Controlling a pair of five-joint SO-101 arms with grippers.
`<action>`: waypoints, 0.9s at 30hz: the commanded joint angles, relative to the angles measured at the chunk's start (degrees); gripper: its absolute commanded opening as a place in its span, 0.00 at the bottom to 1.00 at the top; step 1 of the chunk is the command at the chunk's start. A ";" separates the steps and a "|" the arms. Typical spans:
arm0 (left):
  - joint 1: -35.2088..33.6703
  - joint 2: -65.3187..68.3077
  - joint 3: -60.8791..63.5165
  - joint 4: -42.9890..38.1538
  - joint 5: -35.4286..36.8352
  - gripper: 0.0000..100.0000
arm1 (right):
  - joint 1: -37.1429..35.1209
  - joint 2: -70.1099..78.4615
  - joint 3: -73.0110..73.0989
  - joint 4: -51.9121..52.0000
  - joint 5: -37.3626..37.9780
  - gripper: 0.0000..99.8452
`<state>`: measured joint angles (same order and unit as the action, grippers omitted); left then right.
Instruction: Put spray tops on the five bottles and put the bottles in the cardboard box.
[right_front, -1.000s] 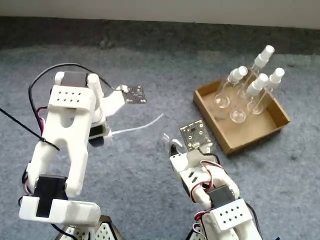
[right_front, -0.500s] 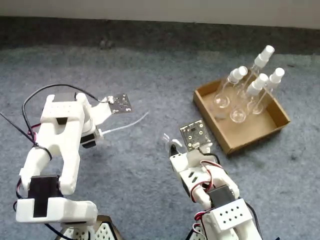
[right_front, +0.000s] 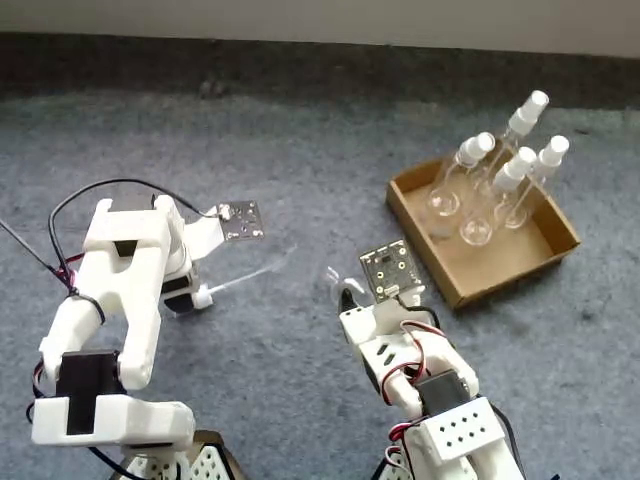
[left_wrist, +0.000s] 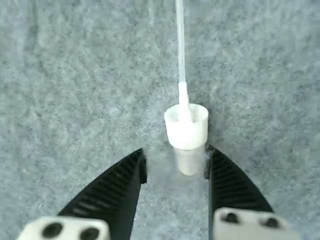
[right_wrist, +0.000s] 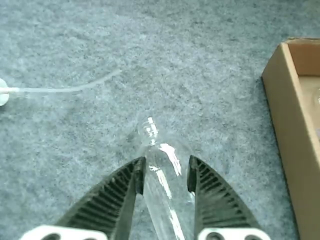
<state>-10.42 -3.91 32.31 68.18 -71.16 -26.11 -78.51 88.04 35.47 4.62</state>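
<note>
Spray top (left_wrist: 186, 127) on the carpet between left pincer's open jaws, clear bottle (right_wrist: 162, 186) gripped in right pincer (right_wrist: 166, 169)

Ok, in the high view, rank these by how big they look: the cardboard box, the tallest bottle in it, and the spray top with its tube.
1. cardboard box
2 and 3, unranked: tallest bottle and spray top look about equally long; the bottle looks thicker.

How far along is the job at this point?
Done: four capped bottles sit in the cardboard box. Now: the left gripper has set the last spray top down on the carpet, and the right gripper grips the fifth bottle, whose neck is bare. Left: fit that top, then put the bottle in the box.
</note>
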 joint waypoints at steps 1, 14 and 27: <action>-0.75 -3.03 -3.47 -0.79 4.48 0.17 | 0.57 -0.66 -0.57 -1.63 -0.09 0.11; -0.22 -3.03 -17.98 12.84 44.48 0.17 | 0.57 -0.66 -0.57 -1.63 -0.09 0.11; 0.48 -2.33 -19.56 25.32 89.58 0.17 | 0.57 -0.66 -0.57 -1.63 -0.09 0.11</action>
<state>-10.42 -4.18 15.52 92.09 7.25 -26.11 -78.51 88.04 35.47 4.62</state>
